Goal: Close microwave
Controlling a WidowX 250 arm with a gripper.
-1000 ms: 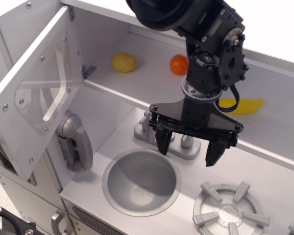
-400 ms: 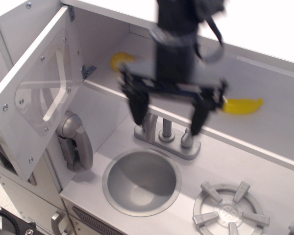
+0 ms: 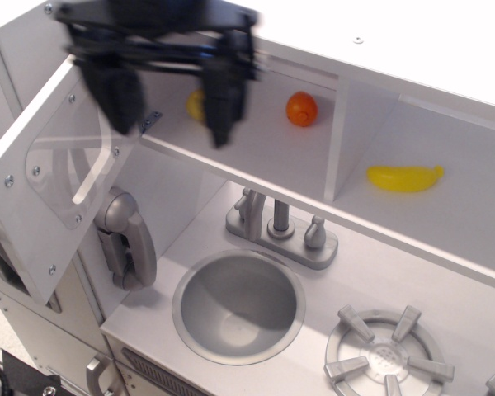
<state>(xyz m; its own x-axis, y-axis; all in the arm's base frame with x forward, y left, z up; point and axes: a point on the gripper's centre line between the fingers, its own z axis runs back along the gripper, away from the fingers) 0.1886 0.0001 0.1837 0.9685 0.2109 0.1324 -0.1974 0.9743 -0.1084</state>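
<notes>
The microwave (image 3: 256,140) is the white compartment at the top of the toy kitchen. Its door (image 3: 62,169), with a clear plastic window, stands swung open to the left. Inside lie a yellow lemon (image 3: 195,104), partly hidden behind a finger, and an orange (image 3: 302,109). My gripper (image 3: 172,99) is open and blurred at the upper left, in front of the compartment's left opening, close to the door's top right edge. One finger (image 3: 115,95) overlaps the door, the other finger (image 3: 224,103) hangs over the shelf.
A yellow banana (image 3: 405,178) lies in the doorless cubby at right. Below are a silver faucet (image 3: 282,228), a round sink (image 3: 239,305), a stove burner (image 3: 384,359) and a grey toy phone (image 3: 127,239) on the left wall.
My gripper has moved fast up and to the left, from over the faucet to the open door's top edge. The door has not moved. The orange is uncovered now.
</notes>
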